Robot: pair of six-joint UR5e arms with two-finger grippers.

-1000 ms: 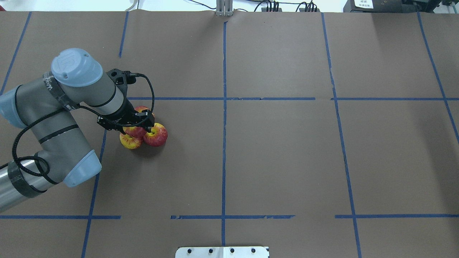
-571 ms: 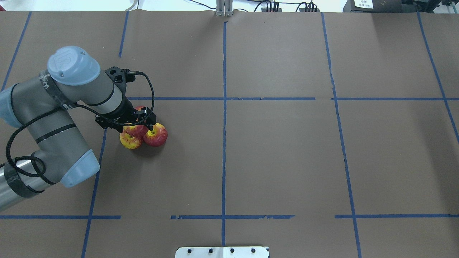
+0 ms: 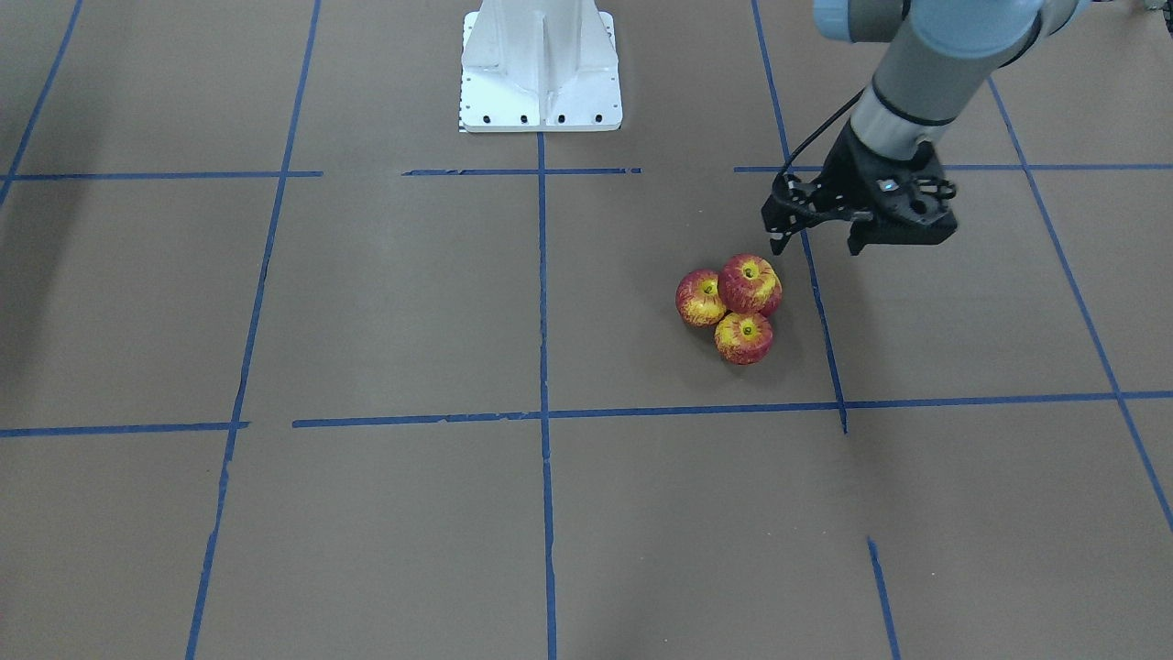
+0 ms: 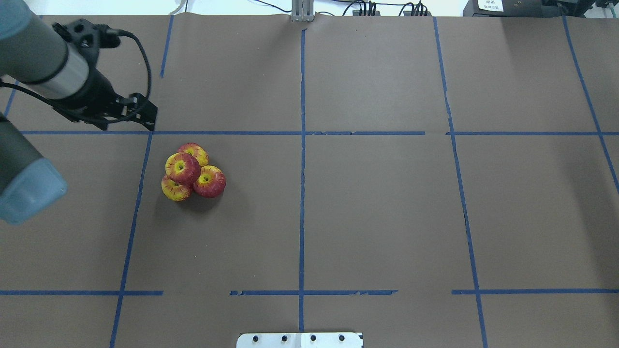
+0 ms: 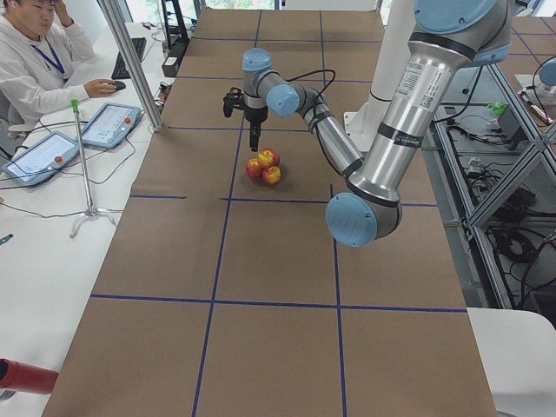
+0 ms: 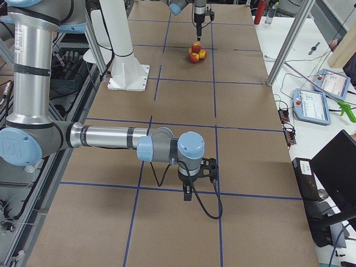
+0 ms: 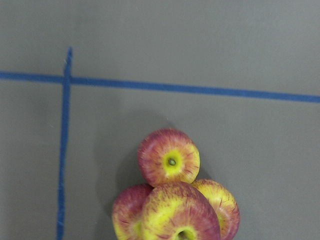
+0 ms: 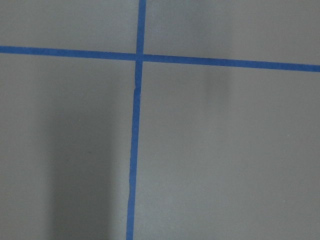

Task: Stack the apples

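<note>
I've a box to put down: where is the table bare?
Bare: the brown paper squares between the central blue tape line and the next line on the robot's right. Crowded: the square left of centre, with four stacked red-and-yellow apples and the open left gripper nearby.

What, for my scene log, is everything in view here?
apples: four, red-yellow, clustered on the robot's left half of the table; one rests on three.
table: one, brown, blue tape grid.
tablets: two, grey-blue, side bench.
operator: one, white hoodie, at that bench.
robot base: one, white, table's edge.
left gripper: black, open, above the table, clear of the apples.
right gripper: black, far from the apples; state unclear.
</note>
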